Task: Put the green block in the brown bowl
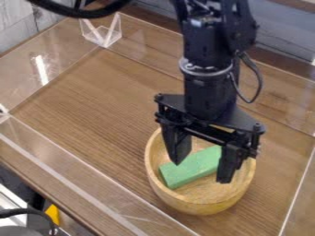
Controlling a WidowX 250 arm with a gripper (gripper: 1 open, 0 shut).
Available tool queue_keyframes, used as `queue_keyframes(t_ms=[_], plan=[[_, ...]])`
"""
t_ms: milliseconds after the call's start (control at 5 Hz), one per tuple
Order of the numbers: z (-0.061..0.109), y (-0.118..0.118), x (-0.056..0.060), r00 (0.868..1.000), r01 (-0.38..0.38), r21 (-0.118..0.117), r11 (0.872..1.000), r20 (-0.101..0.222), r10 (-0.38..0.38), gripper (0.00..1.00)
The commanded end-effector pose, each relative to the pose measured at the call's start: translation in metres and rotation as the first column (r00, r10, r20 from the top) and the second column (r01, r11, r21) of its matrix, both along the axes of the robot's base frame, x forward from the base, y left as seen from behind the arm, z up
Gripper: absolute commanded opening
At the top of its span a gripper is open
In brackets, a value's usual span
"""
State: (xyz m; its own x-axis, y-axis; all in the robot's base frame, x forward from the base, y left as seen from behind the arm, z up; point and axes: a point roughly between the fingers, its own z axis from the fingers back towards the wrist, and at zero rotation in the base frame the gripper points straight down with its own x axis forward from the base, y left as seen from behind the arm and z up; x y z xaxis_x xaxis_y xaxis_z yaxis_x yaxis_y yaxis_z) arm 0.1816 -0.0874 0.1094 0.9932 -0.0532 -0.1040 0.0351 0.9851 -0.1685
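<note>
The gripper (201, 161) is seen with its jaws spread wide, and nothing is held between them. The green block (189, 171) is found lying inside the brown bowl (172, 196), just below the fingertips, its long axis running from lower left to upper right.

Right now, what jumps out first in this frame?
The black end effector dominates the centre-right, pointing down with its jaws spread wide over the brown bowl at the lower middle of the wooden tabletop. Inside the bowl, the bright green block lies loose between the open fingers, resting against the bowl's inner surface.
</note>
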Motion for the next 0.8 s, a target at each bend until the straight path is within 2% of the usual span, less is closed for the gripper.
queue_keyframes(t_ms=[0, 400, 600], plan=[[0.014, 0.006, 0.005, 0.997, 0.046, -0.002, 0.999, 0.062, -0.046, 1.00], [0.004, 0.043, 0.017, 0.994, -0.029, 0.022, 0.999, 0.102, 0.027, 1.00], [0.005, 0.055, 0.025, 0.988, -0.095, 0.034, 0.995, 0.123, 0.090, 1.00]])
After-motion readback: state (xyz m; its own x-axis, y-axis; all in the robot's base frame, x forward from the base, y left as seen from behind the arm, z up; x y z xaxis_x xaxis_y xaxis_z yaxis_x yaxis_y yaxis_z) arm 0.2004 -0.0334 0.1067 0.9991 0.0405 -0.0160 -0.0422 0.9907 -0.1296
